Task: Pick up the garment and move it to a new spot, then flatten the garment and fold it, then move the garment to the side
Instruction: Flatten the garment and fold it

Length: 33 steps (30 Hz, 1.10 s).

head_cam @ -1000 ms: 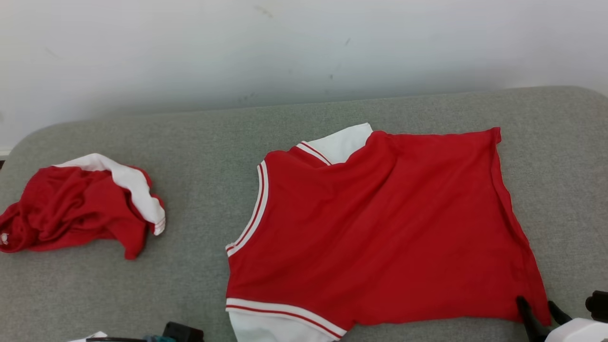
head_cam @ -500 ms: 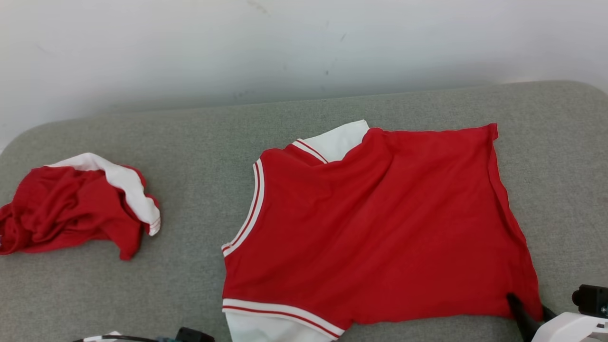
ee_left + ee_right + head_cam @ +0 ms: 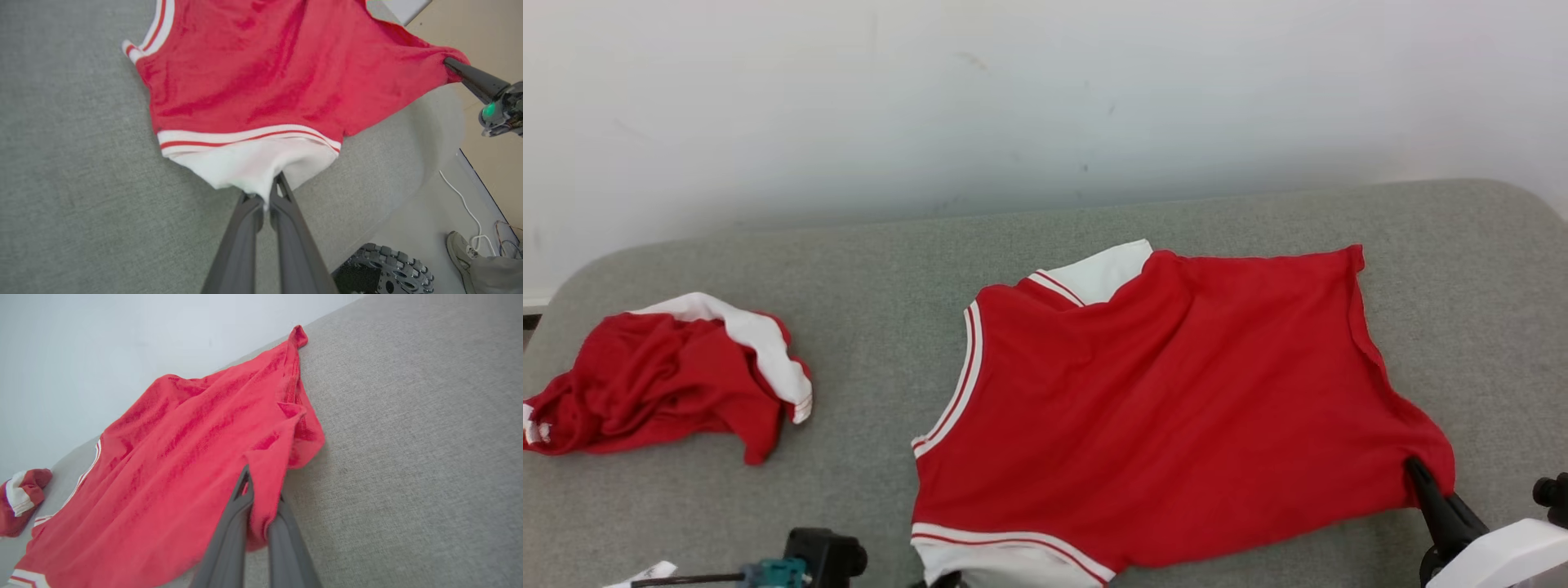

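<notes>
Grey tabletop (image 3: 866,327) fills the lower frame. A red garment (image 3: 1160,408) lies spread at centre right; its lower right corner, flat a second ago, is now bunched and raised. On the right gripper (image 3: 1413,469) the jaws, spread earlier, pinch that corner; on the left gripper (image 3: 263,190) they pinch the white sleeve at bottom centre.

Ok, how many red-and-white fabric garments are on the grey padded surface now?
2. A spread red jersey with white sleeves lies centre-right; a crumpled red-and-white garment sits apart at the far left. More could be hidden beneath either.
</notes>
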{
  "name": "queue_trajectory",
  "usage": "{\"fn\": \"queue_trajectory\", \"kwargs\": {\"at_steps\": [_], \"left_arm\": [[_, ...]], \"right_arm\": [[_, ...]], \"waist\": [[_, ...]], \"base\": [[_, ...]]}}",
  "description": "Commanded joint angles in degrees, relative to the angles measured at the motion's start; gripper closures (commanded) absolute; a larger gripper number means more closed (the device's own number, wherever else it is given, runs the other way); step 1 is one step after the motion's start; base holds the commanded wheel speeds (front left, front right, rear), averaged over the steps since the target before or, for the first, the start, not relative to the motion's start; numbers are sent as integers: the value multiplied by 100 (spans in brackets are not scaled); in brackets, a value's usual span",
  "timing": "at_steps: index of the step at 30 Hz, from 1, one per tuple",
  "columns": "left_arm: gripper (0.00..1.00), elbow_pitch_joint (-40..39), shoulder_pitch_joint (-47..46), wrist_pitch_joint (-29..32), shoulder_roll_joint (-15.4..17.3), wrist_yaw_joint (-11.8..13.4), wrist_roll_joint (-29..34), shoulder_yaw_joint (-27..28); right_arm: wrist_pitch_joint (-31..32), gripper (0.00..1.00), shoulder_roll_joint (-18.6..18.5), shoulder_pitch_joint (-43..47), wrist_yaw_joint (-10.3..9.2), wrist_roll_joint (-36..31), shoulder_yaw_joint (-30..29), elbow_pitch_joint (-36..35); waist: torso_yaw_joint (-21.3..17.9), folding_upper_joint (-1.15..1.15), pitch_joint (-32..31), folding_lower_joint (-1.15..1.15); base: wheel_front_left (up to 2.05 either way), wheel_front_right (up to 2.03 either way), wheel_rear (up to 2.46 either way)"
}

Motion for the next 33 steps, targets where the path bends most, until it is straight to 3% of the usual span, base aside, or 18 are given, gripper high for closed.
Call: {"fn": "queue_trajectory", "kwargs": {"at_steps": [1,7,13,24,33], "left_arm": [[100,-64,-68,-136,40,12,-46,39],[100,-2,-331,-824,-80,25,45,282],[100,535,-1114,-1115,-165,118,269,414],[100,2052,-3891,-1426,-321,99,327,672],[100,3488,-6158,-1492,-256,13,233,564]], "right_arm": [[-60,100,-75,68,5,121,-33,-120],[-50,100,-82,-109,5,745,-119,-570],[207,100,33,-804,5,1212,-151,-444],[1065,100,-76,-3178,5,1404,35,312],[1087,100,96,-5255,5,1251,108,1264]], "waist": [[-19,0,-69,0],[-86,0,-184,0],[-110,0,-12,0],[218,0,1156,0],[368,0,1971,0]], "base": [[0,0,0],[0,0,0],[0,0,0],[0,0,0],[0,0,0]]}}
